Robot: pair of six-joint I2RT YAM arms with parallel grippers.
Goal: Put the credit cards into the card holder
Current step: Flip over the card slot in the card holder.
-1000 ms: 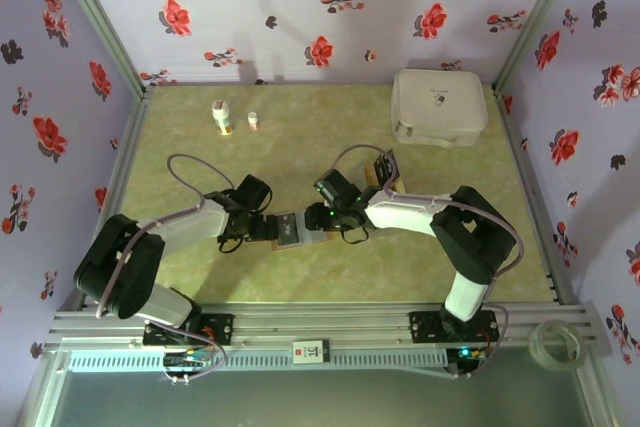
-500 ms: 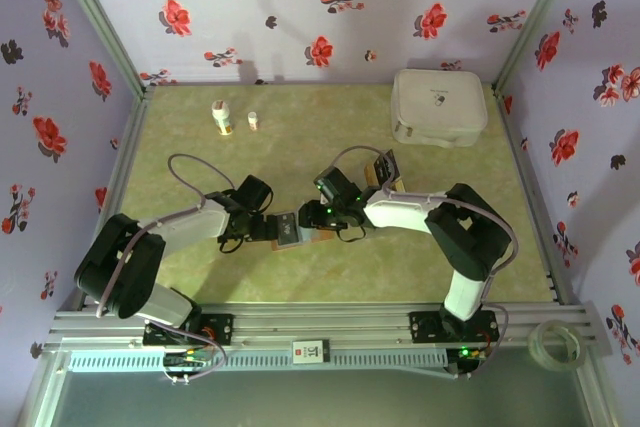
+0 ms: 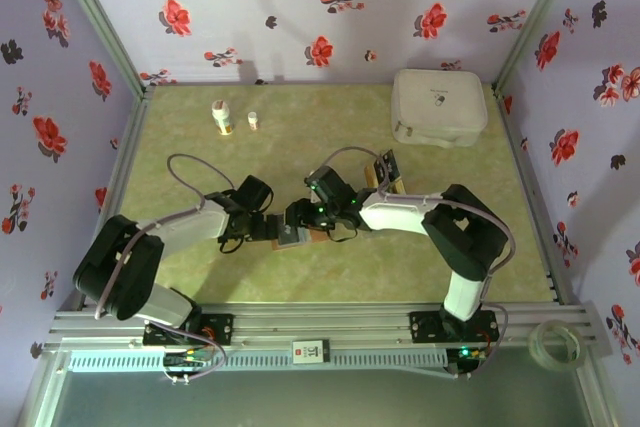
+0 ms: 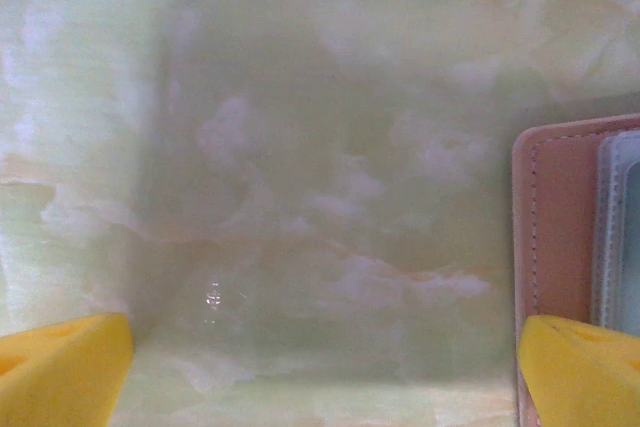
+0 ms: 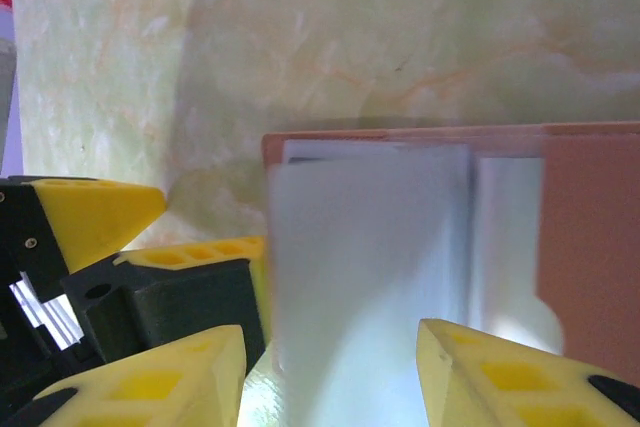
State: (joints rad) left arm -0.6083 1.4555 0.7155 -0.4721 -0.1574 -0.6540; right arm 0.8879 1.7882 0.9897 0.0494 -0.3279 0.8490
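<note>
The card holder (image 5: 590, 227) lies open just ahead of the right pincer (image 5: 330, 347); I cannot tell whether that pincer holds anything. The left pincer (image 4: 320, 372) is released beside it.

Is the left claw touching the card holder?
Cannot tell: left wrist view shows a left claw fingertip over the card holder edge; contact or gap hidden.

The table (image 4: 300, 147) has a smooth, faintly glossy top, marbled green and yellow. The card holder (image 5: 590, 237) looks like matt reddish-brown leather with a stitched edge, and its inner sleeves (image 5: 370, 247) are pale, slightly shiny plastic. The left gripper (image 4: 325, 347) and right gripper (image 5: 330, 337) have fingers of matt yellow plastic. The white case (image 3: 438, 105) looks soft and matt.
</note>
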